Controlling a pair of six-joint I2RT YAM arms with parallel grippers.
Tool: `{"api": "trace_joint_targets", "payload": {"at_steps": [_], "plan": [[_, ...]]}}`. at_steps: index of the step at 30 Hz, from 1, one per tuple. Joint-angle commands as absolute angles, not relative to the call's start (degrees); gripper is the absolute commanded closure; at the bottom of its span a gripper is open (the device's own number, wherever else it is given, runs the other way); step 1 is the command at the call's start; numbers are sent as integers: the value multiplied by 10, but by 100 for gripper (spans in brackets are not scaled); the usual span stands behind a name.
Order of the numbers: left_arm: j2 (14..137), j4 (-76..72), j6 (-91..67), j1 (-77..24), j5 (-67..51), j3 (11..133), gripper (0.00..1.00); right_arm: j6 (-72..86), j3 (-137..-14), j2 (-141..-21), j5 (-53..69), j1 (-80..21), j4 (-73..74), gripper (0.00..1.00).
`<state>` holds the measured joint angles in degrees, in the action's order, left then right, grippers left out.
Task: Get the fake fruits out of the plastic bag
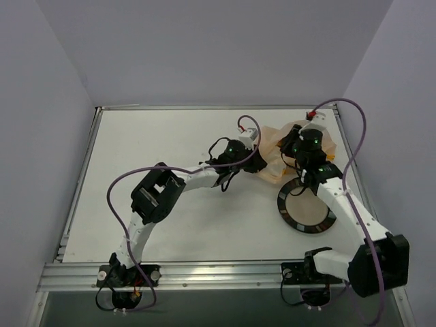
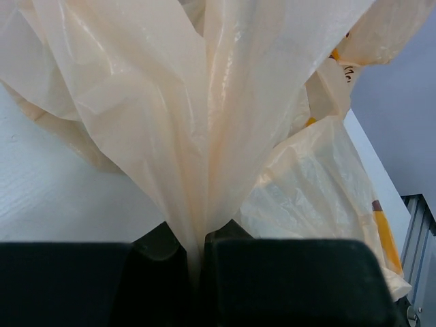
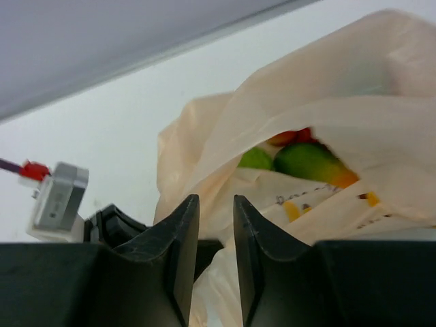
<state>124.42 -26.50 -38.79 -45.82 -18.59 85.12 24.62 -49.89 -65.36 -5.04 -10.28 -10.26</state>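
- The plastic bag [image 1: 289, 151] lies crumpled on the white bench [image 1: 170, 136] towards the far right, beyond the black-rimmed round plate [image 1: 294, 223] and just beside it.
- Left end effector [image 2: 196, 242]: closed on the bag. A gathered pleat of the pale peach film runs straight down between its dark fingers [image 2: 160, 248], and the film fans out above them.
- Right end effector [image 3: 214, 214]: its two dark fingers [image 3: 182, 231] stand a narrow gap apart, right at the bag's mouth. Whether any film is caught between them cannot be told.
- The fake fruits [image 3: 300, 158] are inside the bag and show through its open mouth in the right wrist view.
- Among them, an orange-tipped green mango [image 3: 310, 162] lies beside a green apple-like ball [image 3: 255, 159], with a red piece [image 3: 300, 136] just behind them.
- Writing: a line of thin dark script [image 3: 300, 199] is printed on the film below the mouth, too small and creased to read, with yellow printed marks [image 3: 291, 210] next to it.
- In the left wrist view, a few dark printed letters [image 2: 347, 71] show on a fold at the upper right, cut off and unreadable, and a yellow stripe [image 2: 385, 238] runs down the film lower right.
- No brand name can be made out anywhere.
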Motion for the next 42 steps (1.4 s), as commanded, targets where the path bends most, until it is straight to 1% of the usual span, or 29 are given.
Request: {"api": "trace_joint_targets", "payload": {"at_steps": [1, 3, 6, 11, 13, 14, 15, 17, 18, 19, 21, 26, 27, 29, 30, 36, 40, 41, 42], "plan": [[1187, -299, -376, -460, -178, 841, 98, 206, -518, -718, -79, -134, -65, 79], [1180, -299, -371, -460, -171, 831, 98, 194, -529, -747, -76, -127, -78, 87], [1180, -295, -368, -460, -171, 822, 98, 170, -562, -826, -55, -107, -78, 89], [1185, -285, -353, -462, -163, 821, 98, 173, -578, -888, -33, -45, -91, 89], [1192, -280, -350, -464, -163, 825, 98, 172, -584, -910, -46, -35, -91, 83], [1194, -278, -348, -465, -163, 826, 97, 177, -583, -913, -74, -35, -89, 79], [1196, -276, -345, -466, -163, 825, 98, 180, -579, -918, -83, -33, -90, 69], [1197, -274, -341, -471, -159, 825, 98, 185, -570, -925, -86, -24, -90, 59], [1200, -272, -338, -473, -158, 825, 98, 189, -567, -935, -87, -19, -91, 52], [1201, -272, -337, -475, -157, 827, 98, 189, -565, -940, -88, -16, -91, 51], [1208, -273, -337, -481, -160, 829, 98, 188, -563, -951, -90, -16, -93, 41], [1216, -277, -338, -487, -162, 832, 98, 195, -560, -958, -112, -14, -96, 28], [1218, -279, -338, -488, -162, 831, 98, 199, -559, -962, -114, -14, -96, 22], [1221, -281, -340, -489, -162, 831, 98, 204, -562, -973, -108, -13, -97, 20], [1223, -283, -341, -489, -163, 831, 98, 207, -564, -986, -105, -13, -98, 17], [1225, -283, -334, -489, -159, 824, 98, 221, -584, -1030, -92, -12, -107, 15], [1230, -284, -334, -489, -156, 824, 98, 227, -580, -1030, -89, -11, -110, 15], [1232, -286, -335, -490, -156, 824, 98, 227, -577, -1029, -91, -11, -109, 12], [1235, -287, -338, -490, -157, 824, 98, 228, -577, -1026, -95, -10, -108, 5]]}}
